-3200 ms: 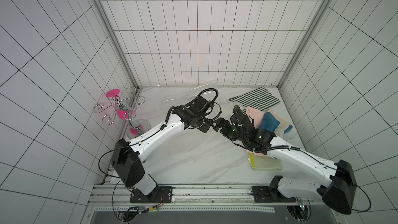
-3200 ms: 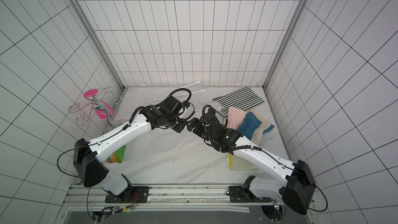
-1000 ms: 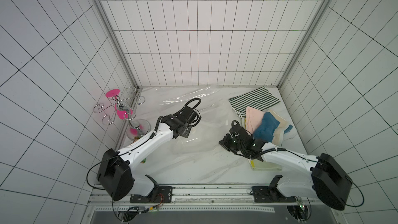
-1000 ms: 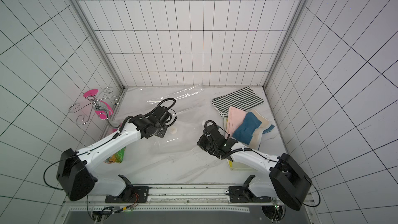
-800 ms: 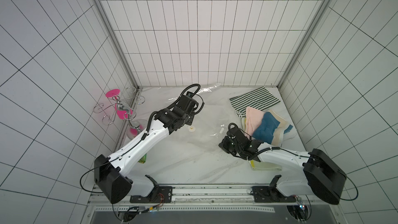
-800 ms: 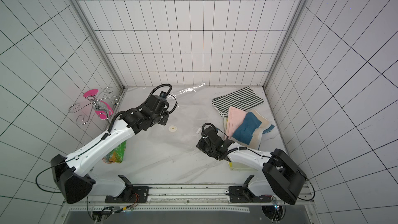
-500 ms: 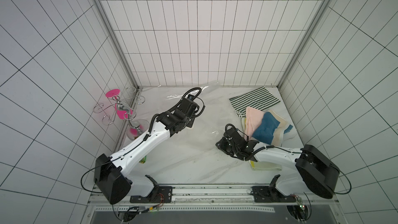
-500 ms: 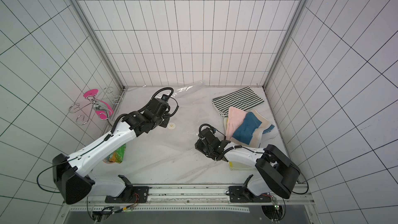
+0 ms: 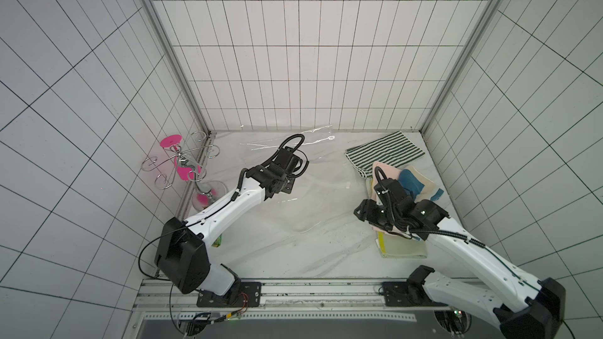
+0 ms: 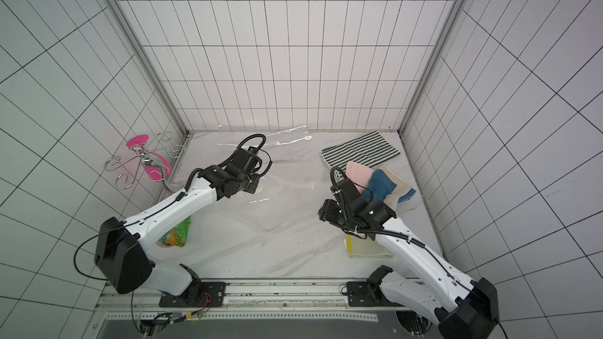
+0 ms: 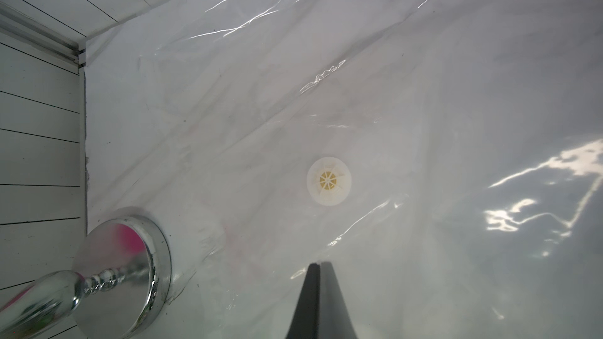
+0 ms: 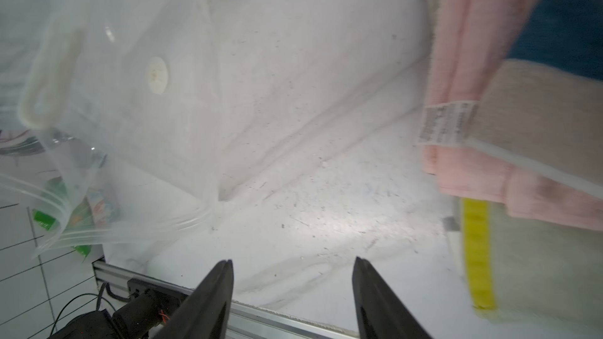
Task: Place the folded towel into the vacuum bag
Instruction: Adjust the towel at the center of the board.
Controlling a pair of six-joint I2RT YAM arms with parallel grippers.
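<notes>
The vacuum bag (image 9: 303,190) is a clear crinkly sheet spread over the left and middle of the table, with a round white valve (image 11: 329,180). My left gripper (image 11: 319,263) is shut on the bag's top film and holds it raised, so the mouth with its zip strips (image 12: 124,226) gapes towards the right. Several folded towels lie at the right: striped (image 9: 383,153), pink (image 9: 386,171), blue (image 9: 411,180) and pale yellow (image 9: 403,246). My right gripper (image 12: 292,262) is open and empty above the bare table, close beside the pink towel (image 12: 456,70).
A chrome stand with pink discs (image 9: 182,164) stands by the left wall, its round base (image 11: 120,272) against the bag's edge. A green snack packet (image 10: 176,233) lies under my left arm. The metal rail (image 9: 293,288) runs along the table's front edge.
My right gripper has gone from wide open to less wide open and drawn back a little towards the towels. My left gripper stays shut and has moved to the left.
</notes>
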